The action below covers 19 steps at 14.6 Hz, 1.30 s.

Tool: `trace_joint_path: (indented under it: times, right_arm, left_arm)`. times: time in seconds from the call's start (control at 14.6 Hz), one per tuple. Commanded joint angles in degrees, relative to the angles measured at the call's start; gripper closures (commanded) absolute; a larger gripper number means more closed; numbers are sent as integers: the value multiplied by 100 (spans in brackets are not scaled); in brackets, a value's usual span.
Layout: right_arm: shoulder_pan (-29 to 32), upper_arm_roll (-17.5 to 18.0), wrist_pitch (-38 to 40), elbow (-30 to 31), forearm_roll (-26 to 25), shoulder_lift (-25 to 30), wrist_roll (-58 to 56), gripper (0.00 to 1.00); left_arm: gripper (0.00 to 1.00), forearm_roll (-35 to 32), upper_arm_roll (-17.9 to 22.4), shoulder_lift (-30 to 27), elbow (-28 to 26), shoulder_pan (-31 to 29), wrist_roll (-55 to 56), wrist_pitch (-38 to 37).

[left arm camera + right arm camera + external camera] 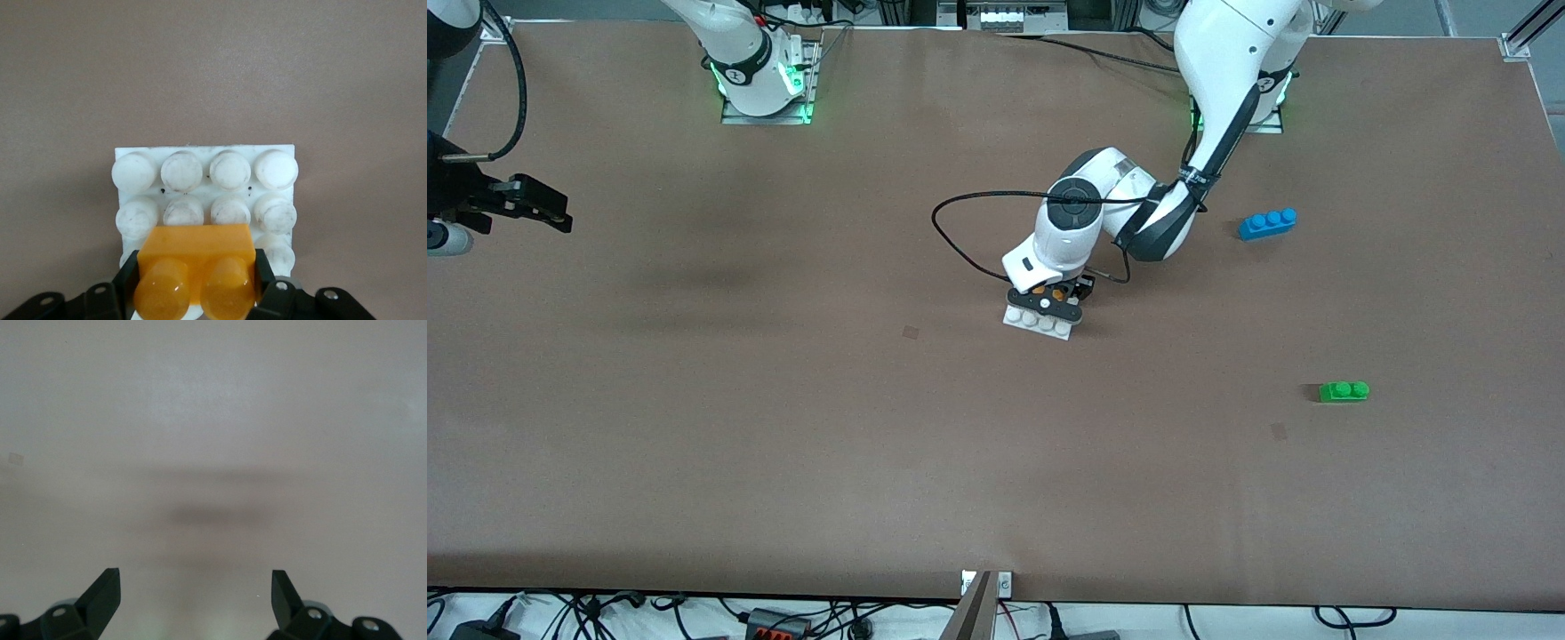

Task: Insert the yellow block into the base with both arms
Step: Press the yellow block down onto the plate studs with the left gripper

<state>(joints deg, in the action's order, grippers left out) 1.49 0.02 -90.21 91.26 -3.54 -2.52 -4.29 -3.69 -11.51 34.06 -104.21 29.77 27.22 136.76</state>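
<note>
The left gripper [195,283] clamps the yellow block [197,267] over the white base [204,200] mid-table, while the right gripper [195,597] waits aside, jaws apart; misaligned studs could jam the block or shove the unheld base.

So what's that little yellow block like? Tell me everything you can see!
The yellow block is a small yellow-orange brick of shiny, plastic-looking material, with two rounded studs side by side on top. The left claw is shut on it, one black finger pressing each end. It sits level over the row of studs at one edge of the white studded base, near the middle of the brown table. Whether it is pushed fully down cannot be told.
</note>
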Motion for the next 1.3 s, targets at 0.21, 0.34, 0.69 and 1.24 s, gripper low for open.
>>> trace_joint_path:
  times: [0.21, 0.34, 0.69, 1.24]
  right_arm:
    - [9, 33, 74, -109, -41, -29, 77, 0]
    - [18, 33, 74, -109, -33, -29, 77, 0]
    - [18, 33, 83, -109, -33, -29, 77, 0]
    - [18, 33, 83, -109, -33, -29, 77, 0]
  left_arm:
    - [60, -123, 17, 31, -73, 29, -15, -52]
    - [60, -132, 8, -92, -222, 21, -24, -44]
    - [60, -132, -27, -286, -389, -15, -50, -52]
    - [59, -123, -36, -154, -328, 3, -33, 18]
